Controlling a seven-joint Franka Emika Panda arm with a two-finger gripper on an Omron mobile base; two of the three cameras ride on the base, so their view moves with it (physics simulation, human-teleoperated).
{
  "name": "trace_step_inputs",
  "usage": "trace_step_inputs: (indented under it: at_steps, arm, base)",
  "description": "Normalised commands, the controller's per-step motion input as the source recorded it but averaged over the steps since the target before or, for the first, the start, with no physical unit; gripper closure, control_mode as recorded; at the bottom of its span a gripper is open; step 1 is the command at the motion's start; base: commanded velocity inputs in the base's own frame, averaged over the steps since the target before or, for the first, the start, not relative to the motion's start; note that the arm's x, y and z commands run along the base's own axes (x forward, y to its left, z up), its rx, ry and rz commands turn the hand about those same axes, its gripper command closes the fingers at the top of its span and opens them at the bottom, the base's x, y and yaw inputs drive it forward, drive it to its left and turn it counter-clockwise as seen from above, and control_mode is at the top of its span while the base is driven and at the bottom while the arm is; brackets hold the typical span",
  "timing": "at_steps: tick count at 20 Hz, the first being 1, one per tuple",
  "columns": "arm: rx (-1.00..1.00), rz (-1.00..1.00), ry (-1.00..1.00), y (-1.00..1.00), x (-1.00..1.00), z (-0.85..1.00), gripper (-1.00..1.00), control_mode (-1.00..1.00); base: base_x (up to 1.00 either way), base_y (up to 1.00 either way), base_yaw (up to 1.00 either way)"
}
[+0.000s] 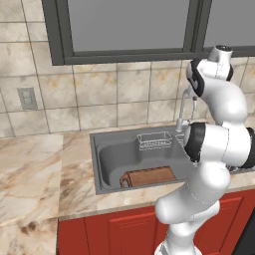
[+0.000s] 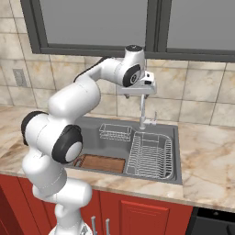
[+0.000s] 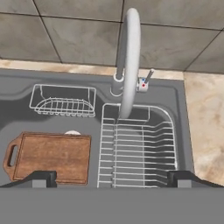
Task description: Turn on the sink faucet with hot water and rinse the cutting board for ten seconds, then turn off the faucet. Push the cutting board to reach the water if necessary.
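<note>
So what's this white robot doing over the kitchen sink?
It's getting ready to rinse a cutting board. The board lies in the left part of the sink, beside a wire dish rack. The arm has its gripper open above the basin, looking down at the faucet. No water is running, and the gripper holds nothing. The spout points over the rack, not the board.

No readable text, labels, brands or numbers in any view. The only sign-like markings: a small red dot and a small blue dot on the base of the faucet handle (image 3: 143,85), at 3 o'clock of the faucet (image 3: 127,61) foot, seen in the hand view. Wall outlet plate (image 1: 27,98) at 9 o'clock in the left base view is blank. Cutting board (image 3: 51,156) surface carries wood grain only.
</note>
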Motion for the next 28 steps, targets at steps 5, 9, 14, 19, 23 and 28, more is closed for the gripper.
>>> trace_step_inputs:
  at_steps: [5,9,14,19,23,28]
  arm:
    - [0.0,0.0,0.02,0.02,0.02,-0.08,-1.0,-1.0]
    - [0.0,0.0,0.02,0.0,0.03,-0.02,-1.0,-1.0]
    - [0.0,0.0,0.0,0.0,0.04,0.0,-1.0,-1.0]
    - [0.0,0.0,0.0,0.06,0.22,-0.07,-1.0,-1.0]
    - [0.0,0.0,0.0,0.0,0.29,-0.05,-1.0,-1.0]
    - [0.0,0.0,0.0,0.0,0.34,0.0,-1.0,-1.0]
  base:
    - [0.0,0.0,0.0]
    - [0.0,0.0,0.0]
    - [0.0,0.0,0.0]
    - [0.0,0.0,0.0]
    - [0.0,0.0,0.0]
    - [0.0,0.0,0.0]
